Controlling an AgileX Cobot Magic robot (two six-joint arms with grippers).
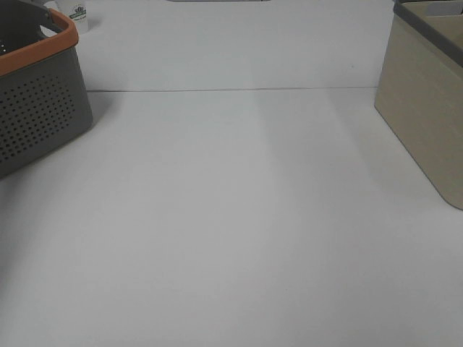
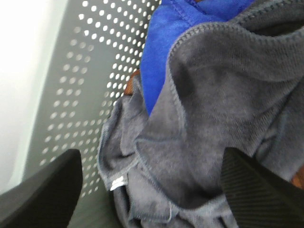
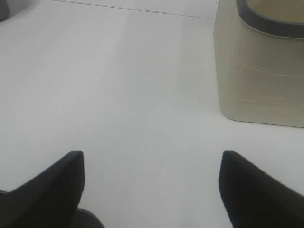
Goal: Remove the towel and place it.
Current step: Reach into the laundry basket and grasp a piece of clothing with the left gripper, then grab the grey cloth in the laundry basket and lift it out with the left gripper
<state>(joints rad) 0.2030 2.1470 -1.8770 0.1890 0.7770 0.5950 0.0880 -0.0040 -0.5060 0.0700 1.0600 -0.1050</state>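
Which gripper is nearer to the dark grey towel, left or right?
Left. The left gripper hangs open right over the towel inside the perforated basket. The right gripper is over the table near the beige bin, with no towel in its view.

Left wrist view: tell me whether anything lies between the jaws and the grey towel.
Nothing visible does. The left gripper has its jaws open directly over the towel, which lies bunched against the perforated wall of the basket. A blue cloth shows past the towel's hem, seemingly tucked under it, not covering it.
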